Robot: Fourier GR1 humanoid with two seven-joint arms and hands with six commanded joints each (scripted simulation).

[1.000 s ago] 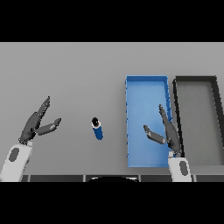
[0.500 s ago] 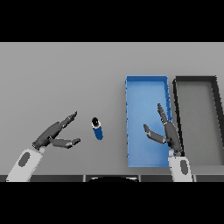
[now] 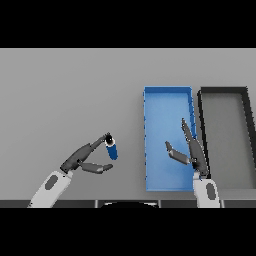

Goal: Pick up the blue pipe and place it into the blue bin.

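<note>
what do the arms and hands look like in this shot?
Left hand and right hand are dark grey, with slim fingers and a thumb. Each forearm is white with a grey oval patch. No cables or markings show.

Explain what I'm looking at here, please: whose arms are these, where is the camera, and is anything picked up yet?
The picture comes from the robot's own head, looking down at a grey table. The two white and grey arms entering from the bottom edge are the robot's. Its left hand reaches toward the blue pipe, a short tube on the table; the fingertips are at the pipe's dark end, with fingers and thumb spread, not closed round it. So nothing is held. The right hand hovers open over the blue bin, the tray where the pipe should go. Beside that, at the right, sits a black bin.
</note>
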